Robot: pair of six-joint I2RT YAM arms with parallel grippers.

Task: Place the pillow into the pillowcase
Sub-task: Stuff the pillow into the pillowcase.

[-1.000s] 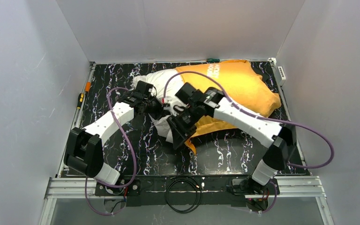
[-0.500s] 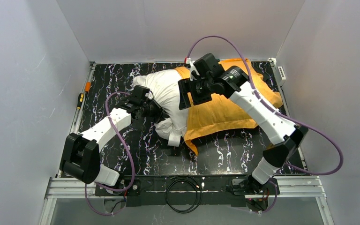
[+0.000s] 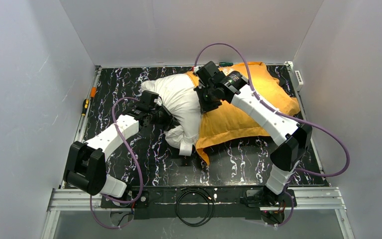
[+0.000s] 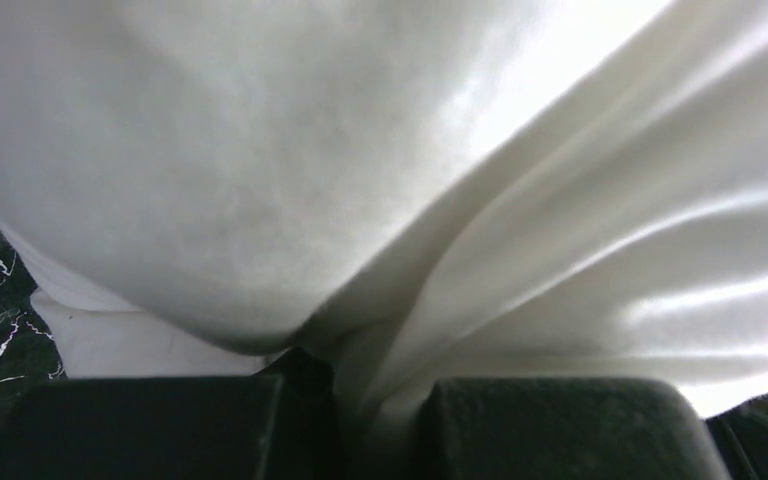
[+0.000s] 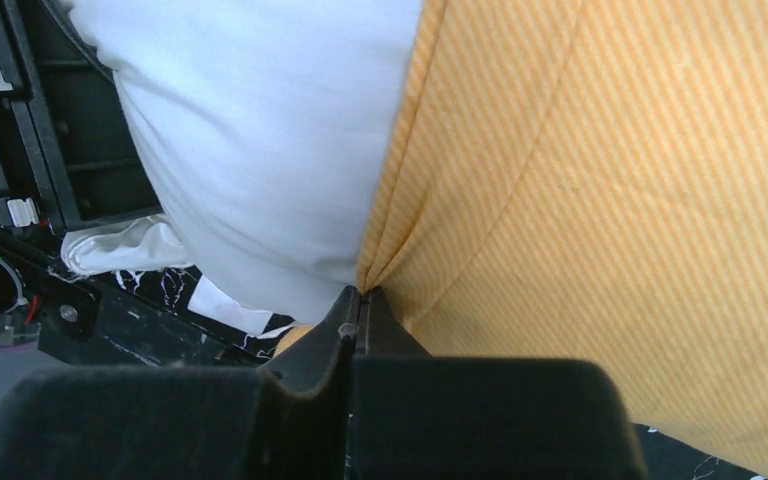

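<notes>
change: right arm has swung off the near side of the opening to the middle of its upper rim; right gripper (image 3: 202, 95) spread wide mid-move, now clamped tight again
right gripper: fingers pressed together, orange hem of the pillowcase (image 3: 238, 117) pinched at the tips; wrist view shows the cloth creasing right into them
left gripper (image 3: 165, 118): no change, stays nipped almost shut on a fold of the pillow (image 3: 176, 99); white cloth bunches down between the two fingers in the wrist view
pillow position: on the black marbled table (image 3: 238, 162), left-centre; right part inside the case, left part sticking out bare, a crumpled corner hanging toward the near edge
pillowcase position: right of the pillow, flat-ish on the table, mouth facing left, orange side with white print up
meaning: judged a regrip, new hold on the upper rim; lets the case be pulled left over the pillow while the left gripper braces it
progress: roughly halfway, exposed part not yet covered
risk: thin hem could slip out of the pinch
count: pillow 1, pillowcase 1, arms 2, grippers 2, both gripping cloth
other: screwdriver (image 3: 85, 104) 1, off the left table edge, untouched
</notes>
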